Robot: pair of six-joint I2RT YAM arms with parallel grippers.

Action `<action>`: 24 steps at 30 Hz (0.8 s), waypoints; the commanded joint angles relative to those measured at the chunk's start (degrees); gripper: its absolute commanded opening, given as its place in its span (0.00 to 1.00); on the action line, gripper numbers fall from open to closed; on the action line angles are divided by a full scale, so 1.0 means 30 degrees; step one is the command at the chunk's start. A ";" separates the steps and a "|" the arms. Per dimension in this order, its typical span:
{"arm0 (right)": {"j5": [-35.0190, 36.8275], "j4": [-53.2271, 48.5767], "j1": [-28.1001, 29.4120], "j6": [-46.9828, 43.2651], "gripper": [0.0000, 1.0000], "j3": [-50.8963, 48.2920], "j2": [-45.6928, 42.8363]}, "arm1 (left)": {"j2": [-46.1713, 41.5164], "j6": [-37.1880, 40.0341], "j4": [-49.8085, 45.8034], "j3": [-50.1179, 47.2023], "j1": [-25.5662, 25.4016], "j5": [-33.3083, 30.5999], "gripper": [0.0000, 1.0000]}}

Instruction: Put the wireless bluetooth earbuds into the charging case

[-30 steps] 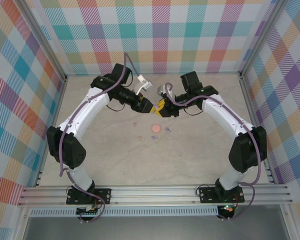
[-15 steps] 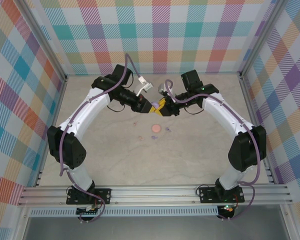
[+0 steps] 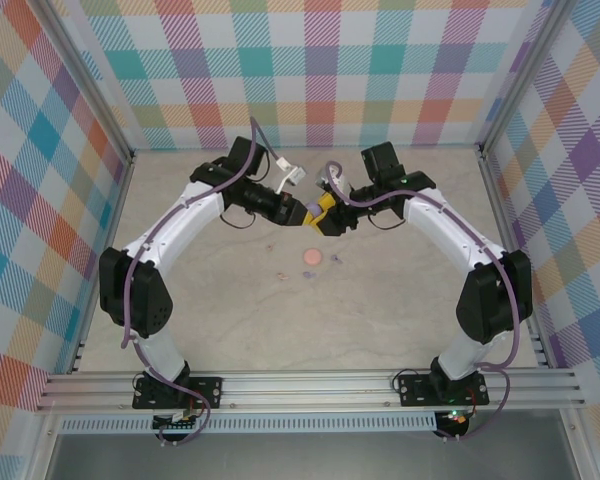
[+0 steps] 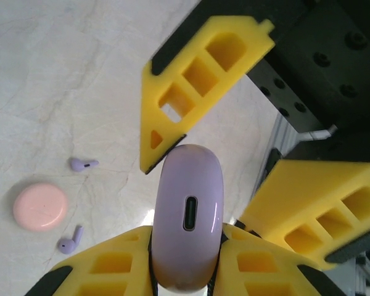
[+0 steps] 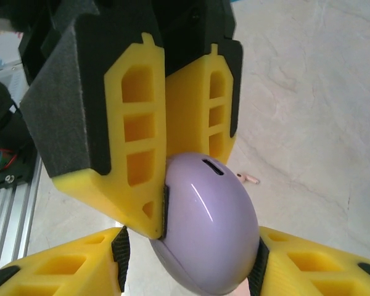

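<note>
1. In the top external view, the left gripper (image 3: 305, 211) and right gripper (image 3: 325, 216) are seen meeting tip to tip above the counter (image 3: 380, 310), toward its far edge.
2. The wrist views make out the purple charging case (image 4: 186, 185), which is held off the counter by the left gripper.
3. In the left wrist view, a purple earbud (image 4: 83, 164) and a second purple earbud (image 4: 69, 242) are seen lying on the counter beside a pink disc (image 4: 40, 206). A pink earbud (image 5: 250, 179) is shown by the right wrist view.
4. The left fingers (image 4: 111, 271) are clenched on the case. The right fingers (image 5: 55, 271) are spread wider and loose around it.
</note>
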 commanded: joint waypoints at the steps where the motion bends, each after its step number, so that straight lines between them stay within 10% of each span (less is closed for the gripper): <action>1: 0.1141 0.1354 -0.0285 0.1800 0.53 -0.0780 -0.0843 | 0.0090 -0.2522 0.1977 -0.0954 0.0392 -0.1702 0.14; 11: 0.6493 0.2116 -0.0743 1.0294 0.51 -0.1770 0.0748 | 0.2659 -0.7295 0.4389 -0.2593 0.0430 -0.5945 0.14; 24: 0.7493 0.0890 -0.0713 1.3969 0.46 -0.0734 0.4562 | 0.6590 -0.9298 0.5936 -0.1226 0.0400 -0.6959 0.17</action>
